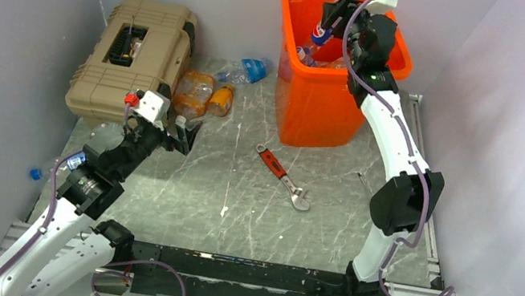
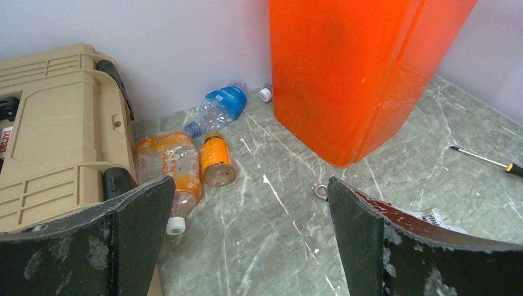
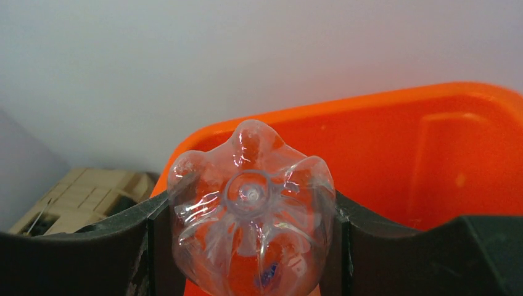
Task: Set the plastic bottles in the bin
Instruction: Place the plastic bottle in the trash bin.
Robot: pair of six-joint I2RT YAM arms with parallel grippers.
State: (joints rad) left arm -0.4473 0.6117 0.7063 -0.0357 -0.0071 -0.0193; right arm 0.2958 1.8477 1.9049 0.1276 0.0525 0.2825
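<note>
My right gripper [image 1: 332, 20] is shut on a clear bottle [image 1: 318, 34] with a blue and red label, held over the open orange bin [image 1: 306, 115]. In the right wrist view the bottle's base [image 3: 251, 209] sits between my fingers, with the bin's rim [image 3: 395, 98] behind. Other bottles lie inside the bin [image 1: 325, 62]. My left gripper [image 1: 182, 134] is open and empty above the table. Ahead of it lie a crushed orange-tinted bottle [image 2: 168, 163], a small orange bottle [image 2: 216, 161] and a clear blue-labelled bottle [image 2: 219, 106]. Another bottle [image 1: 56, 165] lies by the left arm.
A tan toolbox [image 1: 132, 60] stands at the back left, touching the orange-tinted bottle. A red-handled wrench [image 1: 283, 176] lies mid-table and a thin screwdriver [image 2: 487, 160] to the right. A white cap [image 2: 266, 94] lies by the bin's [image 2: 351, 74] back corner.
</note>
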